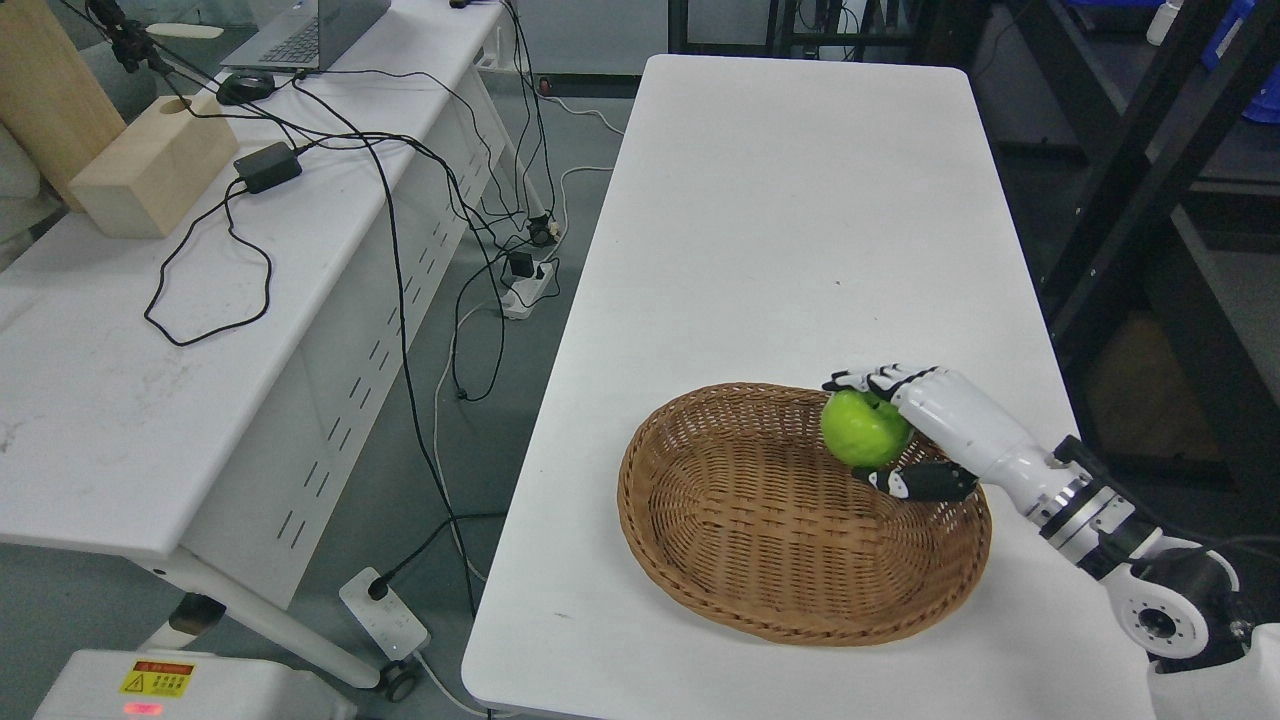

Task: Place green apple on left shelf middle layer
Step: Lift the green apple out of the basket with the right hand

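Yellow warning label [157,678] on white unit [190,690] at lower left corner, far left of and below right hand [915,430]: red header strip, black triangle symbol, lines of small dark print, too small to read. No other legible text, brand or number.

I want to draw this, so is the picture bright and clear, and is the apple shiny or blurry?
Head view: bright, even light on the white table; the green apple is sharp, with a pale sheen on top; the right robot hand gripping it looks crisp; soft shade inside the basket; the right-edge background is dark.
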Robot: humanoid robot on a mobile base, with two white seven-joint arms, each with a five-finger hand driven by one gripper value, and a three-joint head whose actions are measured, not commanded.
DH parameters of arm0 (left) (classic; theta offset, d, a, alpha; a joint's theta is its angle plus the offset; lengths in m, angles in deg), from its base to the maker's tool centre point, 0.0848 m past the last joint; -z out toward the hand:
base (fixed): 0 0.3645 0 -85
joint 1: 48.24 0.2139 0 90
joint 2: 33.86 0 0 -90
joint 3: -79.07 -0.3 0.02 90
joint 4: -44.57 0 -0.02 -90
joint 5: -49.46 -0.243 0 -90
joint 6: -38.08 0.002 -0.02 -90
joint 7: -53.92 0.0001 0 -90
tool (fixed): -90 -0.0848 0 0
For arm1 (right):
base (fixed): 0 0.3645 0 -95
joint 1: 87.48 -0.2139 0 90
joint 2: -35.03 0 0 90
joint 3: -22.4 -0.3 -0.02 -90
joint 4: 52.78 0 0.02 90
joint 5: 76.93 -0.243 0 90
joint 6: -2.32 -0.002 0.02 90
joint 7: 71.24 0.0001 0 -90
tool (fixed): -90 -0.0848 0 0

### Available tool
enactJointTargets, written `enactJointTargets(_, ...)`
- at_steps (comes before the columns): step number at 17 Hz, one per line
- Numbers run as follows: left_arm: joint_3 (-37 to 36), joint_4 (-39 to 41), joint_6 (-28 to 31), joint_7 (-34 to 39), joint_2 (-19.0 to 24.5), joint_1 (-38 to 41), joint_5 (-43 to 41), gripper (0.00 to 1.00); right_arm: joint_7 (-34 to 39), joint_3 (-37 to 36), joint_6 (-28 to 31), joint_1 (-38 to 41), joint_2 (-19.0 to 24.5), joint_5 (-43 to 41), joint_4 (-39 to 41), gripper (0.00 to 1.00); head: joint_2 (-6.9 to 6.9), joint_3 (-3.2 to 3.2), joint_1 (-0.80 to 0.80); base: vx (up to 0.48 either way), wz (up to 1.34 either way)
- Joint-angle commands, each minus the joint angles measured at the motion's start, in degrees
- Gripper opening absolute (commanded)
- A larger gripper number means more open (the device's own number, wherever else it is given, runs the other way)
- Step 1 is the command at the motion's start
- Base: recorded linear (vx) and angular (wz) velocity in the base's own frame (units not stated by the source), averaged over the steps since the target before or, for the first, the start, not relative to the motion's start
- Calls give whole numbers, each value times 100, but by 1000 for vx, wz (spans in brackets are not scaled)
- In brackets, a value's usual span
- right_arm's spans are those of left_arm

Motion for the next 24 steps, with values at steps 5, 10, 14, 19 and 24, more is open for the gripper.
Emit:
enactJointTargets(5,1,0,2,-5,100,0,0,100,-2328,-1572,498,967,1151,119,269,0,0,0,0,0,0)
enactJointTargets(10,1,0,3,-5,100,0,0,100,-2328,-1555,524,1320,1530,111,269,0,0,0,0,0,0)
enactJointTargets(14,1,-9,-6,-5,100,0,0,100,-2337,-1563,524,1329,1627,111,269,0,0,0,0,0,0)
enactJointTargets(19,1,0,3,-5,100,0,0,100,-2363,-1581,524,1355,1706,111,260,0,0,0,0,-6,0)
enactJointTargets(24,1,0,2,-4,100,0,0,100,-2372,-1590,524,1390,1803,119,251,0,0,0,0,-94,0)
